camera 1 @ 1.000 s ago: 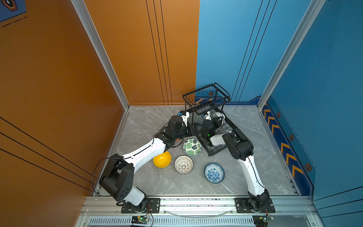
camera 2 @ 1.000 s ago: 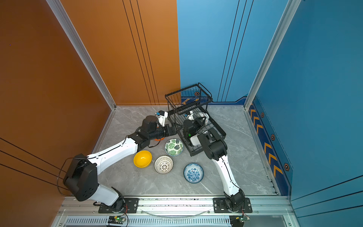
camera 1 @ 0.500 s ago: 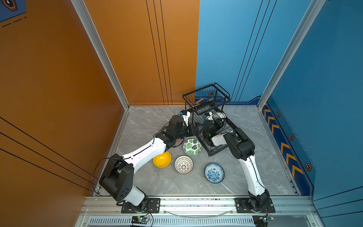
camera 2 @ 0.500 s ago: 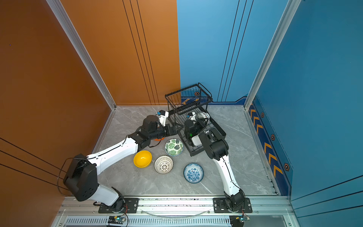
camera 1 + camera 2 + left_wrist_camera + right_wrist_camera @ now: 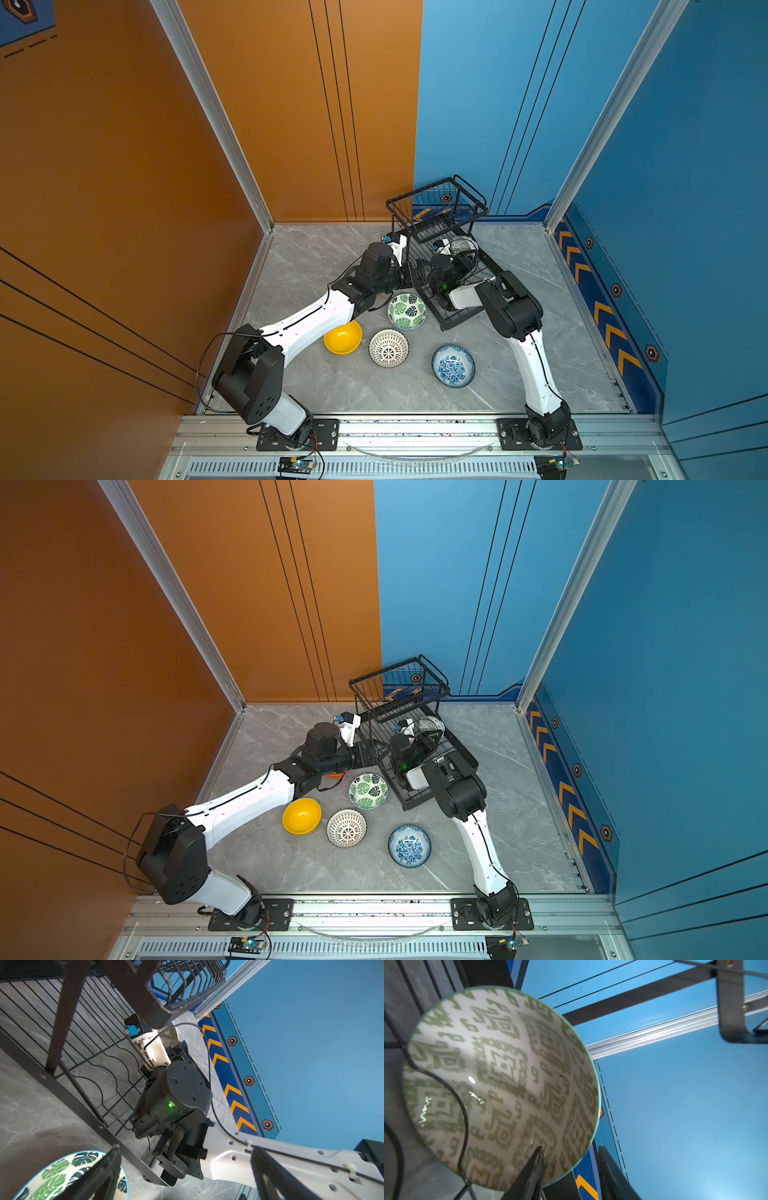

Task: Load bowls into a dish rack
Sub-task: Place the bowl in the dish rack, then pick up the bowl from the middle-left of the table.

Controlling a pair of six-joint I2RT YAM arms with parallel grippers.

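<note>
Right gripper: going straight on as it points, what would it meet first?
The grey-green patterned bowl in the dish rack: its rim sits between the right gripper's open jaws, so one finger would probably touch its inner wall first.

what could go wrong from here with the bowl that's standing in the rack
1. The grey-green bowl stands on edge among the wavy wires of the dish rack, and the right tool straddles its rim; backing out crooked may hook the rim and topple it.
2. The open left tool hangs right beside the right arm's wrist at the rack's side; the arms might bump.
</note>
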